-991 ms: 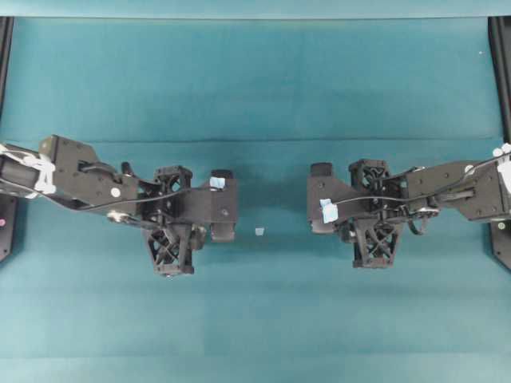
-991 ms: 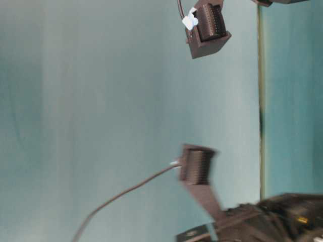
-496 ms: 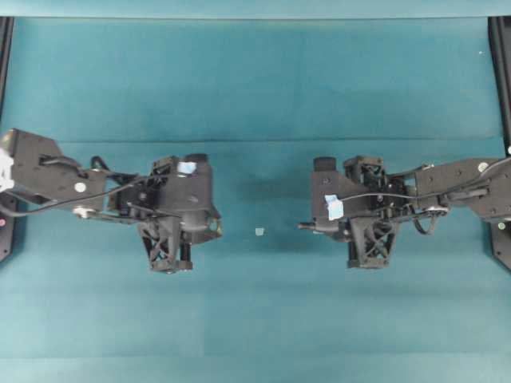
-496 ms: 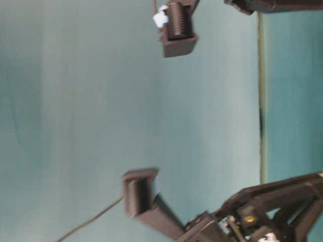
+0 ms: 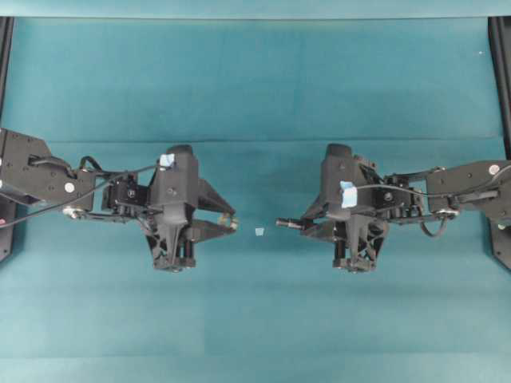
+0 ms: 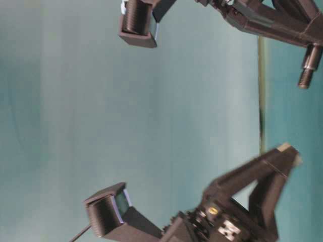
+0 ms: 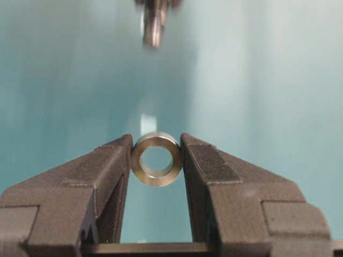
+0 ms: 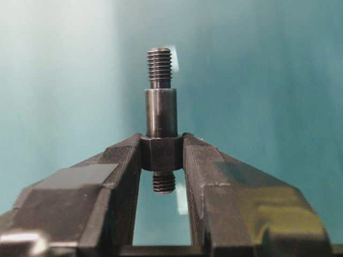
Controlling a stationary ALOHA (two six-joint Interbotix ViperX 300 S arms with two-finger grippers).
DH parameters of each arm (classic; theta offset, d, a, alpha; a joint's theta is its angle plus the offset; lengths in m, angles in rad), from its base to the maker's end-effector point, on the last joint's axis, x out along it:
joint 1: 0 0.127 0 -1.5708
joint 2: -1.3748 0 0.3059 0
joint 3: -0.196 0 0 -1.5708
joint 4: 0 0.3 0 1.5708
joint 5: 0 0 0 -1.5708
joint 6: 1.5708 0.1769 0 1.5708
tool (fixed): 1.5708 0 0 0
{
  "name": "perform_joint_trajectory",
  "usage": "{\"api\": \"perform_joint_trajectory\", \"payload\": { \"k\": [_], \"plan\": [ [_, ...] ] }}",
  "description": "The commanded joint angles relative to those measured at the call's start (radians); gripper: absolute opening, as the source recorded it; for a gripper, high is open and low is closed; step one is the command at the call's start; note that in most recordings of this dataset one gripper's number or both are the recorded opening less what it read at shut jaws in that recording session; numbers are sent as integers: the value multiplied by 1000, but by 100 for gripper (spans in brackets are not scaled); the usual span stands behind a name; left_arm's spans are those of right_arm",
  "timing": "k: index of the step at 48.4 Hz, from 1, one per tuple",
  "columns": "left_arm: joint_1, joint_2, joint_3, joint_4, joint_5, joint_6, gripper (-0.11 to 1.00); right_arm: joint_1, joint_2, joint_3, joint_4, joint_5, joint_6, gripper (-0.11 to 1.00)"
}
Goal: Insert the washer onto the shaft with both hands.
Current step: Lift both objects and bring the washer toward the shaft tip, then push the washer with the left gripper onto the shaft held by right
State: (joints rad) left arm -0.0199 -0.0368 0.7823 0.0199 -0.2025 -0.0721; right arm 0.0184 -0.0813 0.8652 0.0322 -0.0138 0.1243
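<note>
The washer (image 7: 156, 172), a silvery ring, is pinched edge-on between the tips of my left gripper (image 7: 156, 160), its hole facing away from the wrist. My left gripper (image 5: 232, 221) points right, towards the middle. The shaft (image 8: 161, 107), a dark stepped pin with threaded ends, is clamped by its collar in my right gripper (image 8: 161, 153). Overhead, the shaft (image 5: 286, 223) sticks out leftward from my right gripper (image 5: 307, 225), level with the washer and a short gap from it. In the left wrist view the shaft (image 7: 154, 21) shows blurred, straight ahead.
A tiny pale square scrap (image 5: 259, 231) lies on the teal mat (image 5: 255, 319) just below the gap between the two grippers. Black frame rails (image 5: 501, 72) run along the left and right edges.
Both wrists have rolled, so the fingers now face each other, each keeping its part. The left gripper moved slightly rightward and the shaft tip now points at the washer.
</note>
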Motion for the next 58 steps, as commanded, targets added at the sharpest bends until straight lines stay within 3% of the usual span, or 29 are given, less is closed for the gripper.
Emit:
{"api": "perform_joint_trajectory", "payload": {
  "k": [1,9,58],
  "plan": [
    [3,-11,-11,2,-48,-3,36,9,-20,-5,3,-32,15,0],
    [9,3,-15,2,-103,-3,36,18,-17,-3,3,-37,15,0],
    [-3,74,-37,2,-158,-29,36,26,61,23,3,-172,28,0]
  ]
}}
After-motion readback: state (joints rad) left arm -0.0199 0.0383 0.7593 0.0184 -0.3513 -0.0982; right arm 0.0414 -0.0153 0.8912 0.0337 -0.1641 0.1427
